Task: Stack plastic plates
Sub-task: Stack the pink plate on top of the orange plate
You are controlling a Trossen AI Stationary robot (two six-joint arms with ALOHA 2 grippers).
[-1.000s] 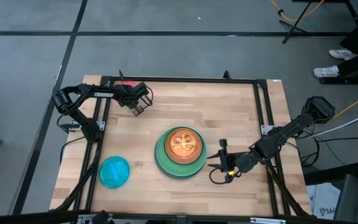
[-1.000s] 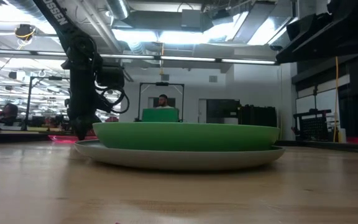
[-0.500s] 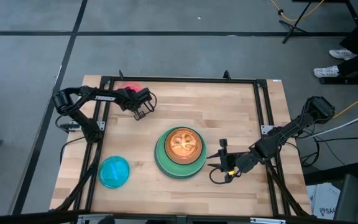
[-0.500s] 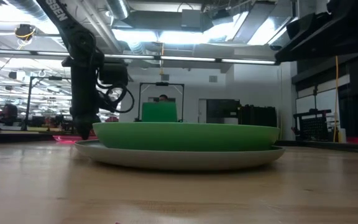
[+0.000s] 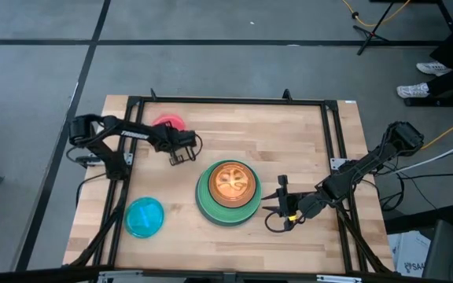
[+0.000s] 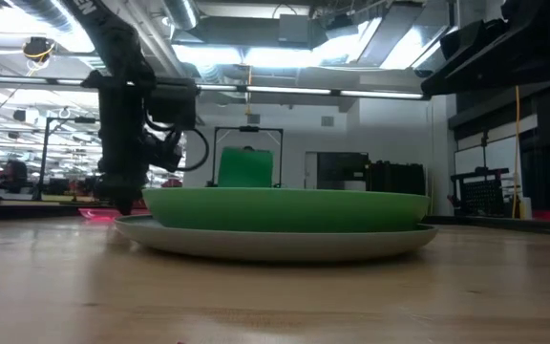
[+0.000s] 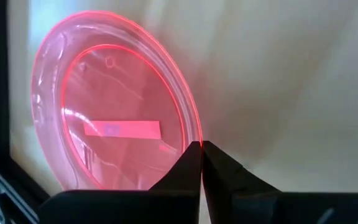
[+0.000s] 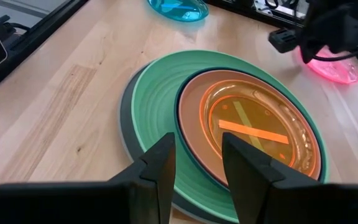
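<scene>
Two arms: left pincer (image 5: 181, 149) shut on pink plate's rim; right pincer (image 5: 280, 204) parted.

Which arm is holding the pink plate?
Left. Its end effector grips the rim of the pink plate at the far left; the right end effector waits across the stack.

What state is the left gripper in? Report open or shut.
Shut. In the left wrist view the left gripper has its dark fingertips pressed together, the rim of the pink plate between them.
</scene>
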